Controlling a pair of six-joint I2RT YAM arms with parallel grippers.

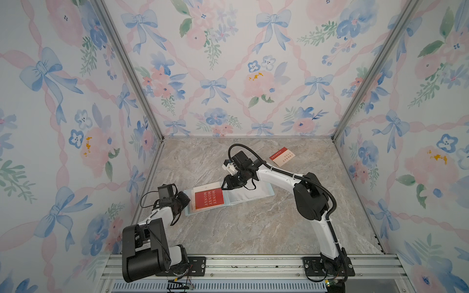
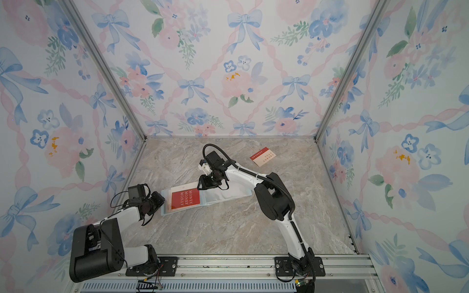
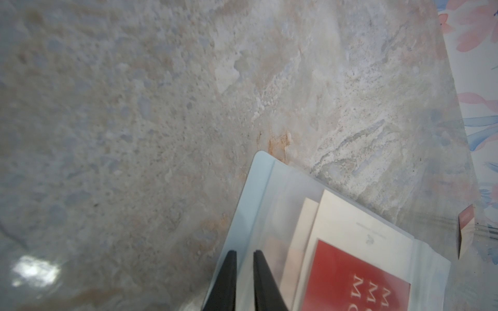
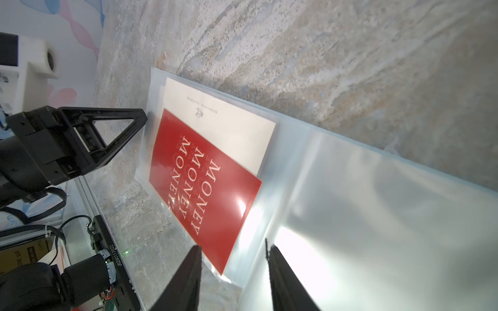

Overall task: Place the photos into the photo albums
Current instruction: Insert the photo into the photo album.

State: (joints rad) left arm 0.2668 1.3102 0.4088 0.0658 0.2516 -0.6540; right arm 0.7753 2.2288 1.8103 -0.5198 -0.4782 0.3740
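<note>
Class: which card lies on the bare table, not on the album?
The red-and-cream card near the back wall, alone on the marble. The red MONEY card and the cream card under it lie on the open album.

"MONEY MONEY MONEY" stands in three stacked lines of white capitals on the red card that lies in the clear sleeve of the album. The words read plainly in both top views. In the right wrist view the red card shows a faint shadow behind the letters. In the left wrist view only the opening letters of the three lines fall inside the picture. The cream card under it bears a fine line of spaced capitals and a small emblem, too small to read. The far card has rows of characters on its red band and cream part, also illegible. A black plate carries a white serial, roughly "J52401117022", its digits uncertain.
</note>
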